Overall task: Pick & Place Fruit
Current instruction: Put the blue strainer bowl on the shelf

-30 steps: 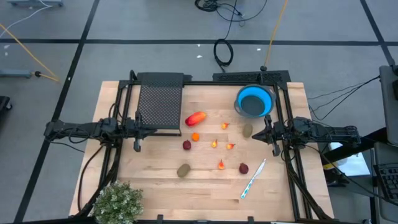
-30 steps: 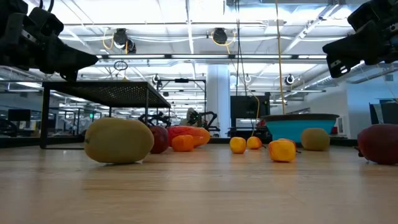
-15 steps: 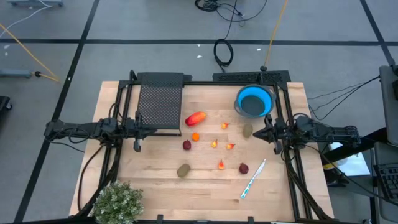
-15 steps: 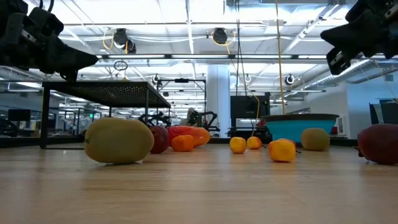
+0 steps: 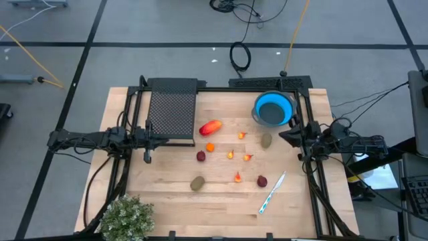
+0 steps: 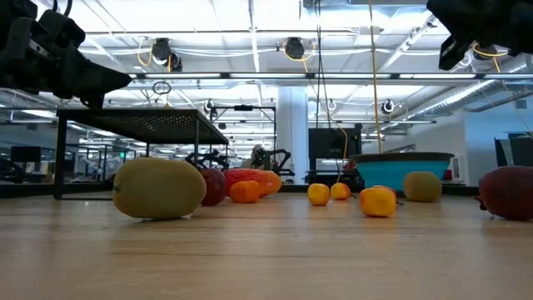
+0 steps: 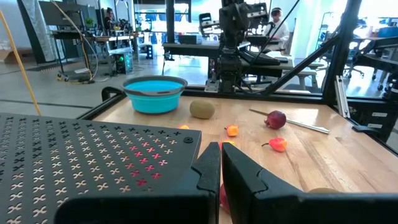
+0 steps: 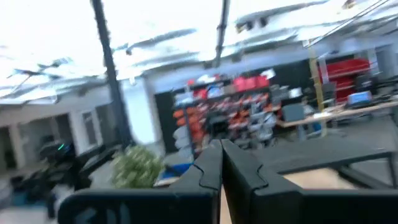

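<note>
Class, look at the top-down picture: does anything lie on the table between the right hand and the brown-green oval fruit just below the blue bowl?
Nothing visible does. The oval fruit lies on bare wood, apart from the blue bowl, and only open table separates it from the right hand, which is shut.

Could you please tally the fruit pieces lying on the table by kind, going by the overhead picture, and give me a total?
Elongated red-orange piece: 1
Brown-green ovals: 2
Dark red balls: 2
Small orange bits: 5
Total: 10 fruit pieces
</note>
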### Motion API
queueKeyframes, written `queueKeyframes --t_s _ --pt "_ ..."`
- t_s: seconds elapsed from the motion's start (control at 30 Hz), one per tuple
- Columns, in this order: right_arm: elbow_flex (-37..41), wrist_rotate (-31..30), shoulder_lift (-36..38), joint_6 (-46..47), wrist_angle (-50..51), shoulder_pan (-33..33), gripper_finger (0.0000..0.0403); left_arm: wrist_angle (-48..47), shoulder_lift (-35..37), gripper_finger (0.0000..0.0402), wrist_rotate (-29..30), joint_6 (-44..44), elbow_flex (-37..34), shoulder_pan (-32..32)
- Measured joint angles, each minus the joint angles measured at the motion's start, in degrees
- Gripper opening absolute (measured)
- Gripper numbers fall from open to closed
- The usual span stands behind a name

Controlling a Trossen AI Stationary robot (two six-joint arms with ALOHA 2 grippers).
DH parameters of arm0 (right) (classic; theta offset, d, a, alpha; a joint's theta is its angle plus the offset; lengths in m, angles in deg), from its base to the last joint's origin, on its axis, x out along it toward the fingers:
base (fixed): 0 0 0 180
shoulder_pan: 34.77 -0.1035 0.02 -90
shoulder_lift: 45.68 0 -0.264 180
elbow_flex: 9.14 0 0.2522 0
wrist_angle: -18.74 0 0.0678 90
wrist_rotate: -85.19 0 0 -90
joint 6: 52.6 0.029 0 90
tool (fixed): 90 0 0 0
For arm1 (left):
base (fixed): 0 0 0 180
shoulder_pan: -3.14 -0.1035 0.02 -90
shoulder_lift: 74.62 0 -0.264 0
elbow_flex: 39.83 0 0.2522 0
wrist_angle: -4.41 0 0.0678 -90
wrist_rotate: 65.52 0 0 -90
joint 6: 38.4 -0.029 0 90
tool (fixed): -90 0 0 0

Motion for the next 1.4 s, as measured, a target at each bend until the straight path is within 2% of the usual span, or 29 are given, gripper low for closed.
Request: queueKeyframes --t_s 0.13,0.27,0.47,0.67,0.83,1.0,1.23,1.4 --pt "0.0 -7.4 -0.6 1.2 -0.9 0.0 0.0000 0.0 0.0 0.0015 0.0 -0.4 0.0 0.0" --pt "0.0 -14.1 -3.9 7.4 -0.8 0.0 0.0000 0.0 0.0 0.0015 0.0 -0.2 0.0 0.0" --pt "-2.0 -15.4 -11.7 13.0 -0.7 0.0 0.0000 0.0 0.0 0.0015 0.1 -0.3 0.0 0.0" --pt "-10.6 -16.6 -20.2 7.9 2.5 0.1 0.0000 0.0 0.0 0.0015 0.2 -0.1 0.0 0.0" --pt "-22.0 -21.0 -27.1 5.6 17.8 1.2 0.0000 0.0 0.0 0.0015 0.3 -0.1 0.0 0.0" --pt "-33.2 -21.0 -34.6 6.1 34.9 5.1 0.0000 0.1 0.0 0.0015 0.3 0.0 0.0 0.0" --pt "-45.3 -13.8 -44.5 6.6 53.8 14.5 0.0000 0.1 0.0 0.0015 0.3 0.0 0.0 0.0" --pt "-51.2 -9.7 -50.3 13.9 67.6 22.2 0.0000 0.1 0.0 0.0015 0.3 1.4 0.0 0.0"
